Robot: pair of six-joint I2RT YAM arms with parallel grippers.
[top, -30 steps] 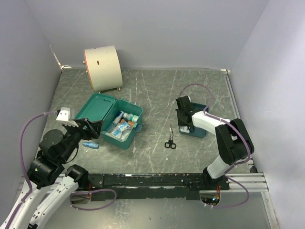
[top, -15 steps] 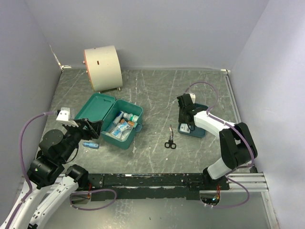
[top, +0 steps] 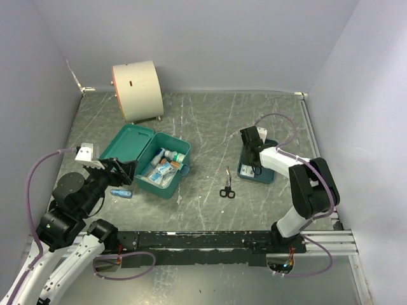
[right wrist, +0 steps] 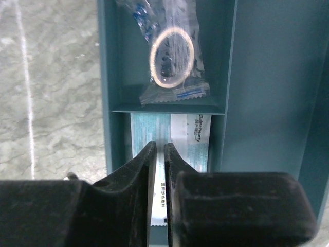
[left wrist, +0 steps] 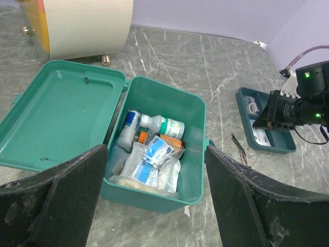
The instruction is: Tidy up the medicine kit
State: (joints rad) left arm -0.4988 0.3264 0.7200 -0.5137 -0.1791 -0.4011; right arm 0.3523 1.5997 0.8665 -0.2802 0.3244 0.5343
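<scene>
The medicine kit (top: 159,189) is a teal-green box lying open left of centre, its lid (top: 129,143) flat on the table. Inside are bottles and plastic-wrapped packets. My left gripper (top: 121,170) hangs open just on the near-left side of it; in the left wrist view the kit (left wrist: 154,198) shows between the wide-apart fingers of that gripper (left wrist: 156,149), which hold nothing. My right gripper (top: 252,166) points down into a shallow blue-teal tray (top: 262,178). Its jaws (right wrist: 160,146) are almost together, a thin slit between them, over a white-and-teal packet (right wrist: 191,138).
A clear packet with a ring-shaped roll (right wrist: 172,59) fills the tray compartment beyond. Black scissors (top: 227,188) lie between kit and tray. A small blue tube (top: 121,193) rests near the left gripper. A cream drum (top: 137,89) stands at the back left. Walls close three sides.
The right arm has shifted slightly to the right over the tray. Its jaws spread a little and came nearly together again. The left arm and kit have not moved.
</scene>
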